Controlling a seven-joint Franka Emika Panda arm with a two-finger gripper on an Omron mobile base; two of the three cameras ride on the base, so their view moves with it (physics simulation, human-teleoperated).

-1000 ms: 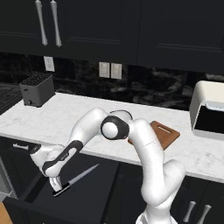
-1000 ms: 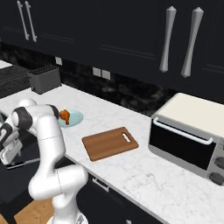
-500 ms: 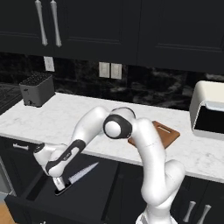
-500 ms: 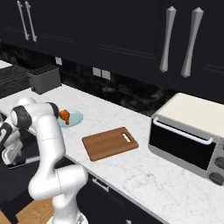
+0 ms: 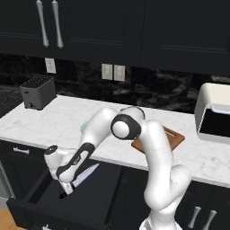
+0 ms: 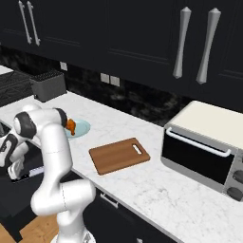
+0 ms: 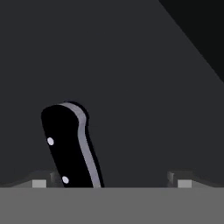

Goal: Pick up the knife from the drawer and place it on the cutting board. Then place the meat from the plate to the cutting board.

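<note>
The two-finger gripper point(image 5: 65, 185) is down inside the wide, shallow black drawer point(image 5: 49, 204), jaws spread apart. The kitchen knife with black handle and long silver blade point(image 5: 81, 177) lies on the drawer floor right at the fingertips. From the hand camera its riveted handle point(image 7: 66, 144) sits close to one fingertip point(image 7: 38, 182), leaving a wide gap to the other, so it is not yet clamped. Closing from here could catch only the handle's edge and push the knife aside or let it twist out during the lift. Beyond the gripper, up on the white marble counter point(image 6: 156, 185), sit the round pale blue-green plate point(image 6: 81, 128) with the orange-brown chicken drumstick point(image 6: 70, 126), and further on the bare reddish-brown wooden cutting board point(image 6: 118, 155)
</note>
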